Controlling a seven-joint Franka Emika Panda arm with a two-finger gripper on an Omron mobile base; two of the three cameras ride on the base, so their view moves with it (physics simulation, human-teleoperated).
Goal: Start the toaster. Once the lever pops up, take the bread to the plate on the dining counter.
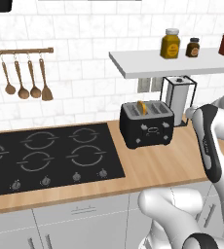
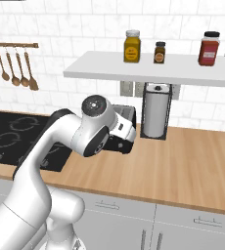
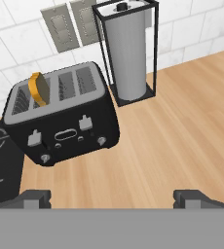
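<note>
toaster [image 3: 60, 119] standing on the wall counter [image 3: 182, 136] between the black cooktop [image 1: 46, 155] and the paper-towel holder [image 3: 128, 53], with the bread [image 3: 38, 88] poking up from a slot and both levers [image 3: 34, 137] apparently up, so seemingly not yet started. gripper [image 3: 111, 197] hovering well apart from it, spread wide, holding nothing. lever press, wait, lift and carry to the plate all seemingly left.
</note>
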